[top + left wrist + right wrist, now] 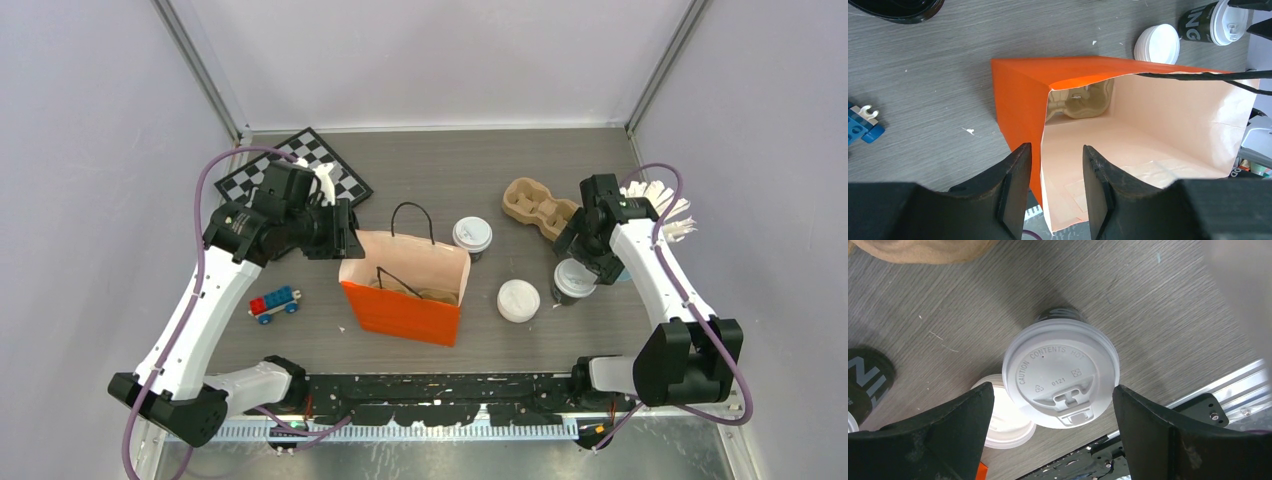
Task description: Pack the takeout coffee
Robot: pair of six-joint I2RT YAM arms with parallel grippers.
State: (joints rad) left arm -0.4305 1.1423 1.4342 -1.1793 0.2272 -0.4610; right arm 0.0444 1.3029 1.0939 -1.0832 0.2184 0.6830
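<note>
- White-lidded takeout coffee, a dark paper cup, stands upright on the grey table. It is to the right of the orange bag and just beside a loose white lid.
- Right gripper hangs directly over the cup with its jaws spread wide, one finger on each side of the sip lid. Neither finger touches it and nothing is held.
- Left gripper sits at the bag's left wall, one finger outside and one inside. A gap shows between the fingers; whether the paper is pinched cannot be told.
- The bag stands mouth up, with a brown cardboard piece lying at its bottom.
- A second lidded cup stands behind the bag, well apart from the right gripper. A moulded cup tray lies farther back.
- Handling, as judged: the cup is probably light and thin-walled, and a hard squeeze would dent it. Whether it is filled cannot be told.
- The lid looks press-fitted and slick, so lifting by its rim could pop it off.
- Recommended hold: on the cup body just under the lid, where the rolled lip stiffens the wall. Close moderately and keep the cup upright.
- Risk noted: the loose lid is close enough for the nearer finger to catch it on descent.
</note>
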